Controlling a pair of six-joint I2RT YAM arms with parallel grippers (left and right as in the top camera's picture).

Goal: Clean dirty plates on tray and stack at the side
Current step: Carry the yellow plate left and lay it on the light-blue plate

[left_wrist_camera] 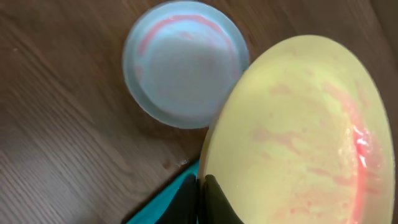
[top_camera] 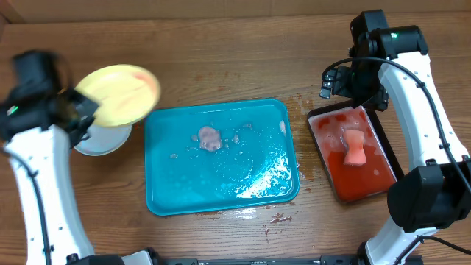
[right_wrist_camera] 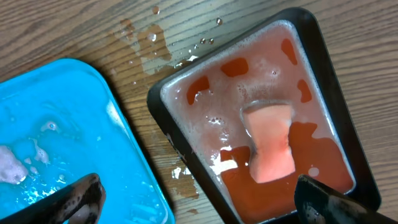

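**Desk:** Where does the picture put the plates?

**Stringer:** Left of the tray (top_camera: pixel 221 193), off it altogether. The left gripper (left_wrist_camera: pixel 202 200) is clamped on the rim of a pale yellow plate (left_wrist_camera: pixel 298 137), holding it tilted in the air above a light blue plate (left_wrist_camera: pixel 183 62) that sits on the bare wood just beside the tray's corner. Only these two plates show; a third cannot be made out. The tray itself carries water and a pinkish blob (top_camera: pixel 210 138), no plates.

**Desk:** And the other arm?

**Stringer:** The right gripper (right_wrist_camera: pixel 199 202) hangs over the black tray (right_wrist_camera: pixel 334 93) of red liquid with its fingers spread wide and nothing between them. A pink sponge (right_wrist_camera: pixel 270 143) lies in the liquid below.

**Desk:** What could spoil the stack?

**Stringer:** Three things, by the look of it. The hold is a pinch on one edge of a wet, slanted plate, so it may slide out or swing as it comes down. The yellow plate overlaps only part of the blue one, so a release here would likely land it half on, tipping or skidding onto the table. Red streaks also show across the yellow plate and a faint ring on the blue, so stacking now would press smears together rather than leave clean plates.
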